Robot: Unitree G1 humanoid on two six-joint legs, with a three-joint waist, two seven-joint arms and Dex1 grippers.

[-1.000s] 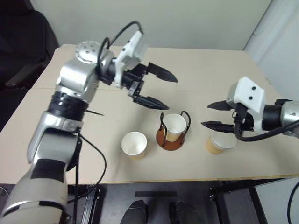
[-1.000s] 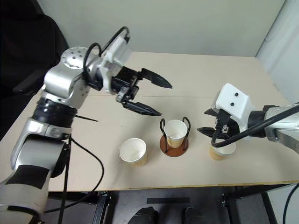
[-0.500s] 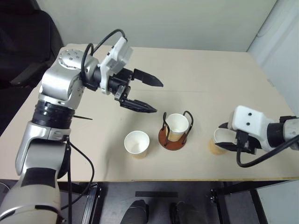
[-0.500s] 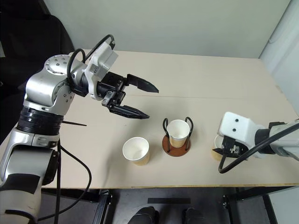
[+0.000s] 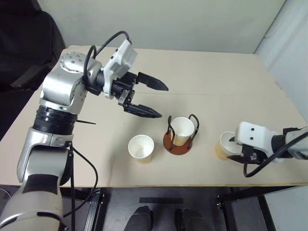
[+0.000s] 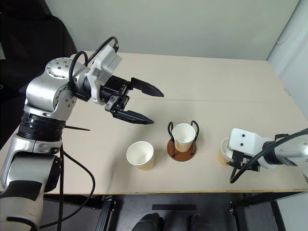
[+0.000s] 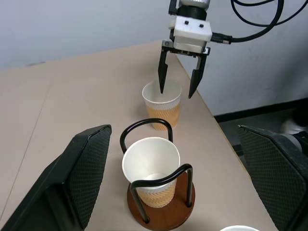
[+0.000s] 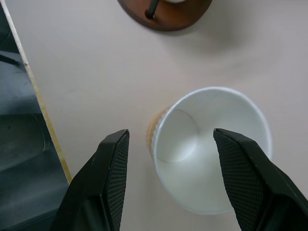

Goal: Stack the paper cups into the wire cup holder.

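Your right claw (image 7: 178,77) has dropped over the tan-and-white paper cup (image 5: 223,146) at the tabletop's (image 5: 226,82) four o'clock, fingers apart, one inside its rim, not yet clamped. One cup (image 5: 181,129) sits in the brown-based wire holder (image 5: 176,143) at centre; your left claw (image 5: 154,100) hovers wide apart at ten o'clock from it.

A bare test room or lab, not a home.

A plain beige rectangular table (image 5: 216,82) stands close against a blank pale wall (image 5: 192,24); a black padded chair (image 5: 29,43) sits just beside the table's far left corner.
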